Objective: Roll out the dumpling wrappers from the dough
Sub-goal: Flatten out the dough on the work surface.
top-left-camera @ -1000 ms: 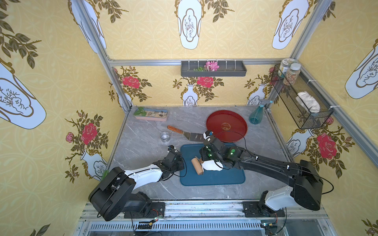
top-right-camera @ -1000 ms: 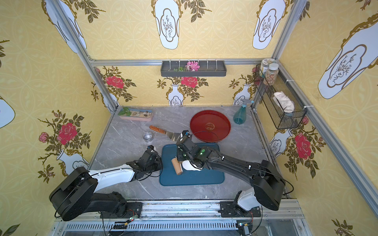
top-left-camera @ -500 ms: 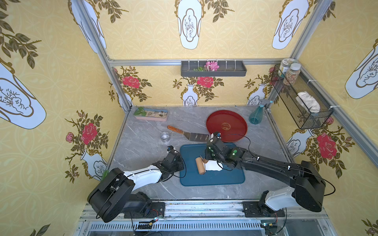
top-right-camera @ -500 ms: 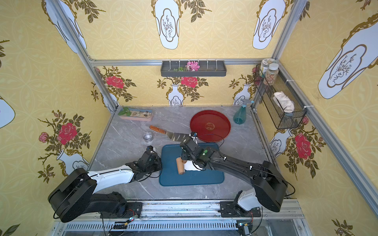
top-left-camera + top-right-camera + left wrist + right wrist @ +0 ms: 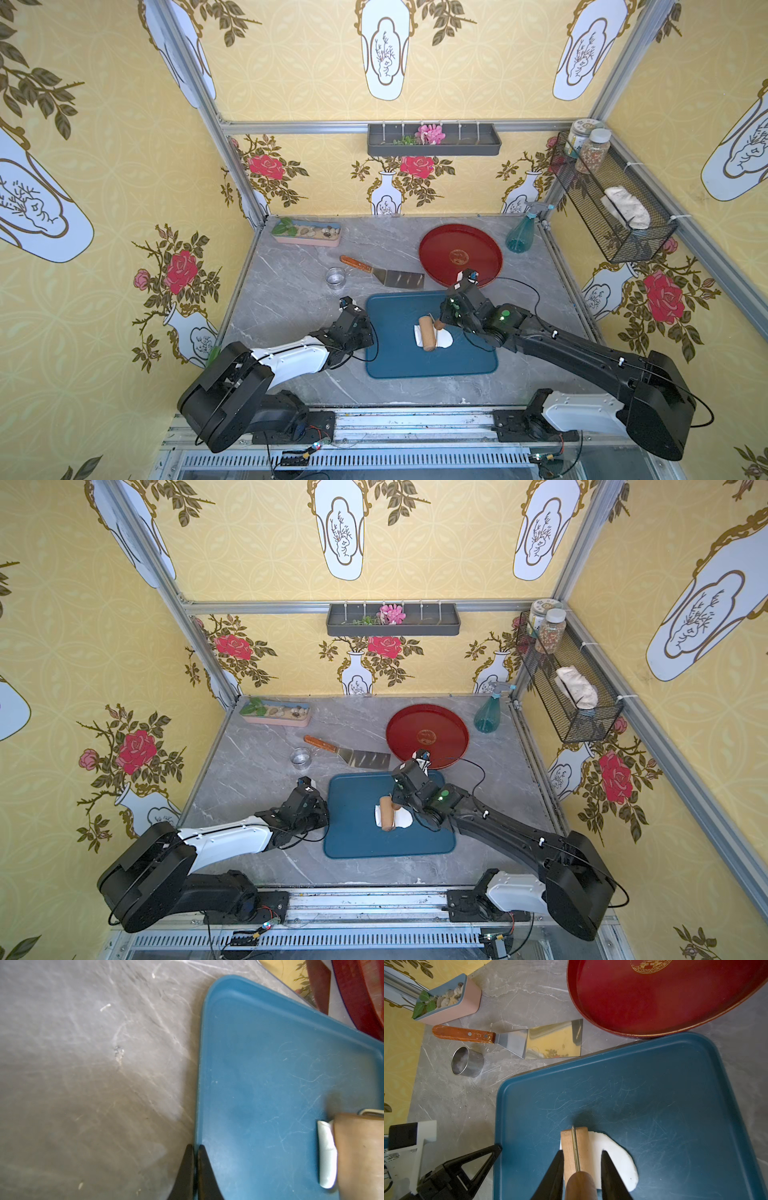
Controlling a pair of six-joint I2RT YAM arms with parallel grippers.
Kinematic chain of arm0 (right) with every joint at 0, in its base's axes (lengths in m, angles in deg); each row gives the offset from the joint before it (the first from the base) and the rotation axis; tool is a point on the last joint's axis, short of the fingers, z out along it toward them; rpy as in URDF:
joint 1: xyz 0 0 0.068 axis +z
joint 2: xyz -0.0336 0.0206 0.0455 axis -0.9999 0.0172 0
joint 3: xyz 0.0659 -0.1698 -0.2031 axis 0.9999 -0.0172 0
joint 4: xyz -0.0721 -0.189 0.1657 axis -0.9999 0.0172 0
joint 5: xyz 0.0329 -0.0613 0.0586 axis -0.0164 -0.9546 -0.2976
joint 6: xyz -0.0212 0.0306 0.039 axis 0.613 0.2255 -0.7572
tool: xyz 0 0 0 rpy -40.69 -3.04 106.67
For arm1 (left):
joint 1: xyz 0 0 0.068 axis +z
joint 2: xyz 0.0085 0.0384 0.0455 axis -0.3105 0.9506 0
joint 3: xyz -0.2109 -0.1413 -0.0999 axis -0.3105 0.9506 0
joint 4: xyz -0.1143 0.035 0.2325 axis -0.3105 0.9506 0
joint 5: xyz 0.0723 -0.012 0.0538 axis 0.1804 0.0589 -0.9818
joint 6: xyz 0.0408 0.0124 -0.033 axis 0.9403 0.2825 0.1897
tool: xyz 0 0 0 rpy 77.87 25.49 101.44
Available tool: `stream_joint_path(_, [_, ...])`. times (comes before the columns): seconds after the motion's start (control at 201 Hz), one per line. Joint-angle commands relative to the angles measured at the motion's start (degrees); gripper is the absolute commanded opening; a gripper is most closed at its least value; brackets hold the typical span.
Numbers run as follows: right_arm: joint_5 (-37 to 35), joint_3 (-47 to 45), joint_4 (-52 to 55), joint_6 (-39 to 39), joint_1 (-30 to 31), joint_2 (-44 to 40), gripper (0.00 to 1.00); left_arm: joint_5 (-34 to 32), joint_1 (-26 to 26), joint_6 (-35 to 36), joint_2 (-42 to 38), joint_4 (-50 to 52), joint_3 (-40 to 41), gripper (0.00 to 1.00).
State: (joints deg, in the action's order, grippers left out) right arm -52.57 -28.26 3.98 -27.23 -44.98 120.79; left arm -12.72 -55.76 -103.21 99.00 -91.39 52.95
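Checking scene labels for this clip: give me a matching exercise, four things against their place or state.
1 wooden roller
2 steel ring cup
3 spray bottle
4 left gripper

a shut, at the blue board's edge
b on the marble, by the spatula's handle
c lying on the white dough
d back corner, beside the red tray

Pairs: 1-c, 2-b, 3-d, 4-a

One roller (image 5: pixel 428 332), one dough sheet (image 5: pixel 445 338), one spatula (image 5: pixel 401 277), two jars (image 5: pixel 596 151)

roller (image 5: pixel 428 334): we see it on the dough (image 5: pixel 446 339), on the tray (image 5: pixel 395 357)
spatula (image 5: pixel 398 278): behind the tray, ring cup (image 5: pixel 336 277) at its left
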Motion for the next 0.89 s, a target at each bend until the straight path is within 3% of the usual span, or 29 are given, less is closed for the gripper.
stream_joint_path(0.0, [-2.26, -0.83, 9.62, 2.54, -0.64, -1.50, 0.00, -2.17, 0.23, -1.75, 0.45, 3.41, 0.12, 0.00])
stream_joint_path(0.169, [-1.94, 0.47, 8.76, 3.86, -0.99, -5.26, 0.00, -1.82, 0.24, -1.67, 0.74, 3.31, -0.08, 0.00])
stream_joint_path(0.359, [2.24, 1.93, 0.59, 6.14, 0.26, -6.85, 0.00, -1.50, 0.23, -1.76, 0.48, 3.46, 0.12, 0.00])
stream_joint_path(0.622, [1.30, 7.82, -8.39, 3.26, 8.85, 5.14, 0.00, -1.02, 0.23, -1.76, -0.13, 3.04, 1.16, 0.00])
stream_joint_path(0.886, [-0.25, 9.49, -9.67, 0.43, 9.24, 12.29, 0.00, -0.87, 0.23, -4.39, -1.49, 2.25, 3.04, 0.00])
